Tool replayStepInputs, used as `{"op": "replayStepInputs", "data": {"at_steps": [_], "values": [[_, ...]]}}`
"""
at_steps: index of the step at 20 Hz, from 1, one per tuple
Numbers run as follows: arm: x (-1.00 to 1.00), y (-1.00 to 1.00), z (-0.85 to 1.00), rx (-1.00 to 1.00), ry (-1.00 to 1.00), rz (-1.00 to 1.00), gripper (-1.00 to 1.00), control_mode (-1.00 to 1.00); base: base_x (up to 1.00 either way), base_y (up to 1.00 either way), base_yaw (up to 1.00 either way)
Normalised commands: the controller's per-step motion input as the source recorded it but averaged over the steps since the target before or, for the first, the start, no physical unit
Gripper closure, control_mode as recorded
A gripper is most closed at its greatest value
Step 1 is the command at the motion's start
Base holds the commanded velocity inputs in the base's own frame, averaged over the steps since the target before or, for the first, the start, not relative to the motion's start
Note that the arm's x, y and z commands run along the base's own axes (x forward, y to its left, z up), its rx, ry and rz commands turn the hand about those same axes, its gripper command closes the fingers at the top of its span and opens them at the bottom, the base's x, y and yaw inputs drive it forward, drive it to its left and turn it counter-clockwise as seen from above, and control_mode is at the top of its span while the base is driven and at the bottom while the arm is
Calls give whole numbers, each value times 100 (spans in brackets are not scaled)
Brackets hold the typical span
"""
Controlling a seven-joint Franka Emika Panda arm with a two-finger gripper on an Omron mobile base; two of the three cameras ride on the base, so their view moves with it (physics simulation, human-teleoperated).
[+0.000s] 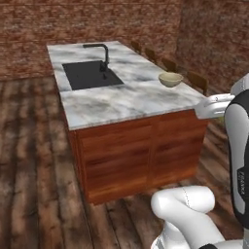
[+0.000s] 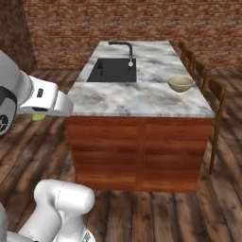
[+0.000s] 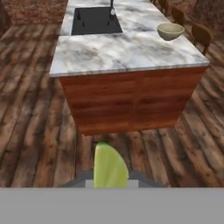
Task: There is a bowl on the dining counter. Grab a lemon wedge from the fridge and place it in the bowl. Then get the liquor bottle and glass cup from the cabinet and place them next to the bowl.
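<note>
A yellow-green lemon wedge (image 3: 109,165) stands between the fingertips of my gripper (image 3: 111,182), which is shut on it, low in the hand view. From the right base view the wedge (image 2: 38,116) peeks out under the white hand, left of the counter's near corner. The beige bowl (image 3: 170,31) sits empty near the right edge of the marble dining counter (image 3: 127,52), well ahead of the gripper; the bowl (image 1: 170,79) (image 2: 180,83) shows from both base cameras. The fridge, cabinet, liquor bottle and glass cup are out of view.
A black sink (image 3: 96,20) with a dark faucet (image 2: 127,49) is set into the far half of the counter. Wooden chairs (image 2: 215,101) line its right side. Plank floor (image 3: 35,127) surrounds the wooden island base, and brick walls (image 2: 94,28) close the back.
</note>
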Motion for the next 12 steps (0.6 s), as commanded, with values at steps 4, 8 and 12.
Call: {"op": "replayStepInputs", "data": {"at_steps": [4, 8, 12], "values": [[0, 0, 0, 0, 0, 0, 100, 100, 42, -51, -1], [0, 0, 0, 0, 0, 0, 100, 100, 58, -77, 0], [0, 0, 0, 0, 0, 0, 100, 100, 65, -98, 0]]}}
